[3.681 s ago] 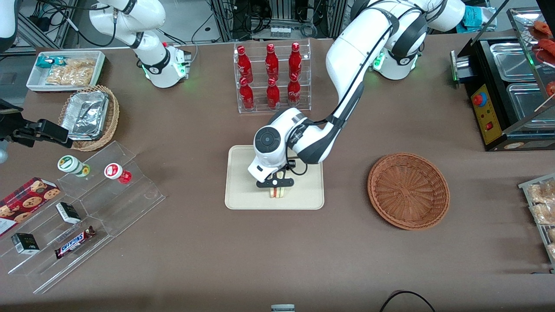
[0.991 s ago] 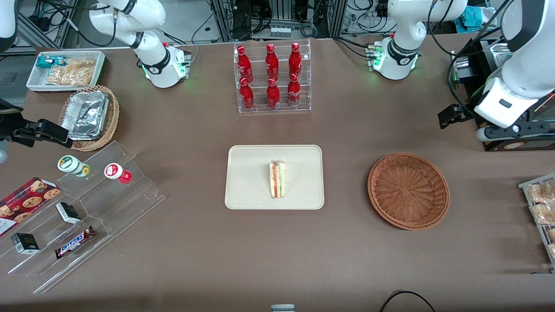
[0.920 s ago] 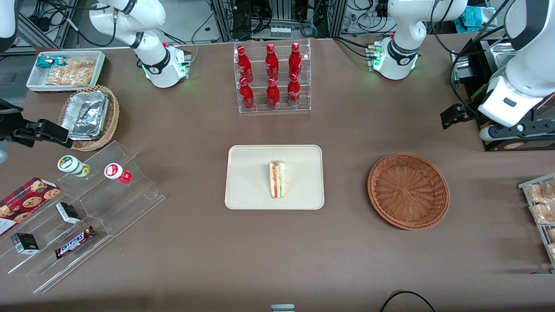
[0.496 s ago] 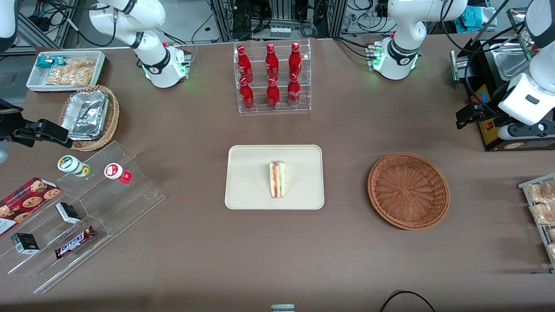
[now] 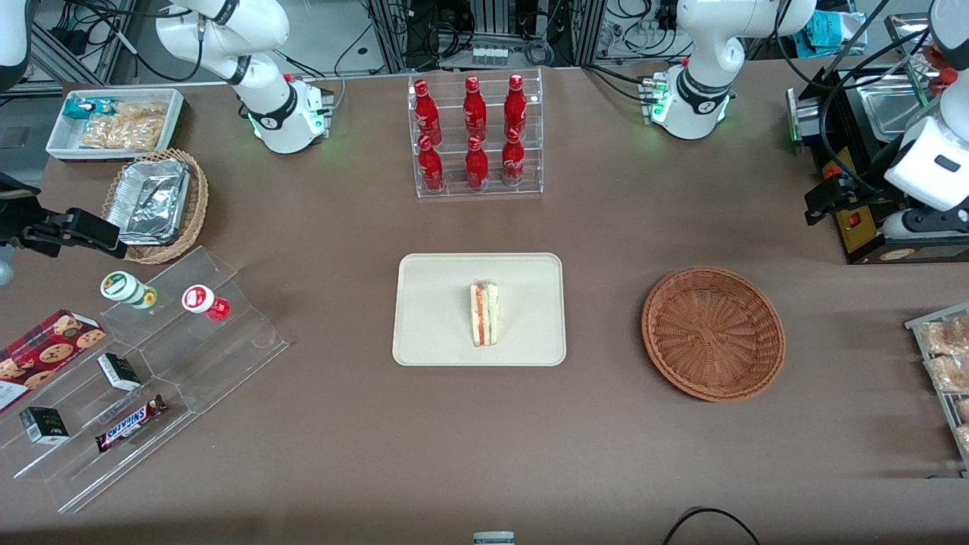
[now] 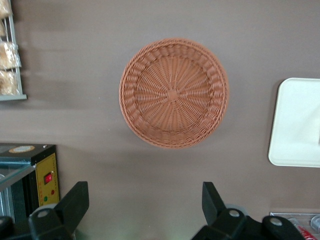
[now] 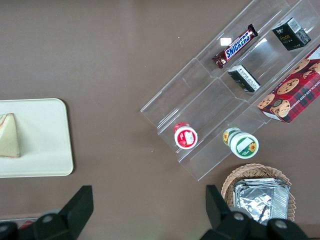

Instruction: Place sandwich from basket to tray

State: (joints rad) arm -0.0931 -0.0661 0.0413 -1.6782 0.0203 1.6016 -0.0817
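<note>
The sandwich (image 5: 484, 313), a white wedge with red and green layers, lies on the cream tray (image 5: 431, 303) in the middle of the table. It also shows in the right wrist view (image 7: 10, 136) on the tray (image 7: 45, 145). The reddish-brown basket (image 5: 712, 333) is empty and sits toward the working arm's end. My left gripper (image 5: 825, 198) is raised well away from both, beside the black machine. In the left wrist view the gripper (image 6: 144, 200) is open and empty, with the basket (image 6: 173, 93) and a corner of the tray (image 6: 297, 125) below it.
A clear rack of red bottles (image 5: 475, 136) stands farther from the camera than the tray. A black machine (image 5: 870, 151) and a snack rack (image 5: 942, 356) are at the working arm's end. An acrylic stand (image 5: 151, 363) and a tan foil basket (image 5: 155, 204) are at the parked arm's end.
3.7 s ago the gripper held the sandwich on the tray. It has let go, and the arm has risen and swung away past the basket toward the black machine.
</note>
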